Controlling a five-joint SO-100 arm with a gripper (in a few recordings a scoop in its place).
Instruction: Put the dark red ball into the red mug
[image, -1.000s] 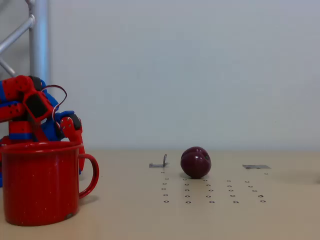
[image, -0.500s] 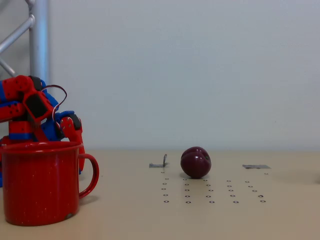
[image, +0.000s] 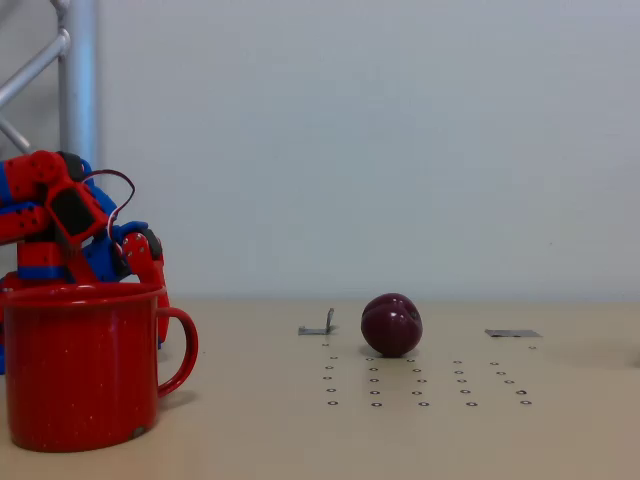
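Fingers (image: 158, 300) hidden behind red mug (image: 80, 365), spread unclear, mug upright, handle pointing right, dark red ball (image: 391, 324) well apart.

a tan table (image: 560, 430) dotted with rows of small holes (image: 420, 380) carries a little bent metal bracket (image: 319, 326) and a flat grey metal strip (image: 512, 333) well apart along its far edge, with a pale wall (image: 400, 140) behind and a silver metal truss post (image: 76, 80) at upper left.

Glossy dark red ball (image: 391, 324) mid-table, well apart from upright red mug (image: 82, 365) at left
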